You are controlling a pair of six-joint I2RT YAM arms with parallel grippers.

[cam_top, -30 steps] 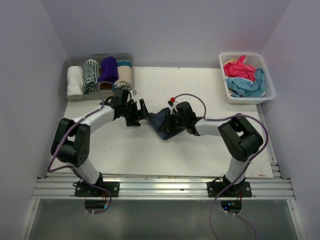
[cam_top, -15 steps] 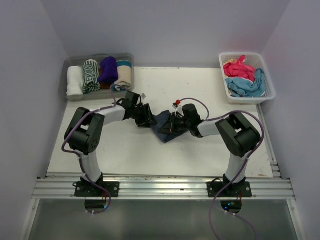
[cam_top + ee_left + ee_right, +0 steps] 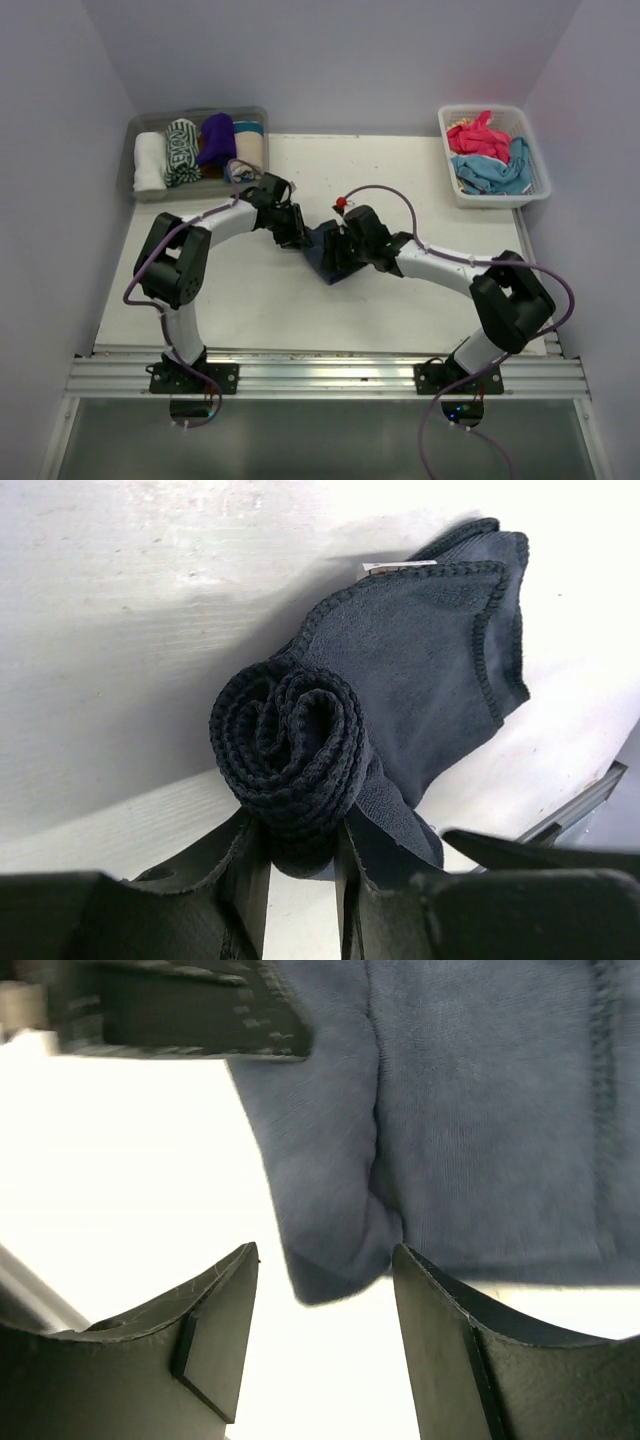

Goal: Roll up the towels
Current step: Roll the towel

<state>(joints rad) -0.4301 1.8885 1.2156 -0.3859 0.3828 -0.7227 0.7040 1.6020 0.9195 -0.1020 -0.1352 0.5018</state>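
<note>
A dark navy towel (image 3: pixel 326 252) lies mid-table, partly rolled. Its rolled end (image 3: pixel 290 742) sits between the fingers (image 3: pixel 243 875) of my left gripper (image 3: pixel 300 855), which is shut on it. The flat rest of the towel spreads away to the upper right in the left wrist view. From the other side, my right gripper (image 3: pixel 325 1250) stands open, with a loose corner of the towel (image 3: pixel 470 1110) hanging just between its fingertips and not pinched. Seen from above, the left gripper (image 3: pixel 298 236) and the right gripper (image 3: pixel 341 250) face each other across the towel.
A clear tub (image 3: pixel 142 124) at the back left holds rolled towels: white (image 3: pixel 150 162), green-patterned (image 3: pixel 182 152), purple (image 3: pixel 217 138) and cream (image 3: pixel 249 148). A white lattice basket (image 3: pixel 494 109) at the back right holds crumpled pink (image 3: pixel 475 137) and light blue (image 3: pixel 497 176) towels.
My left gripper reached in and closed on the towel's rolled end. My right gripper opened and let go of the towel, its elbow swinging out to the right.
</note>
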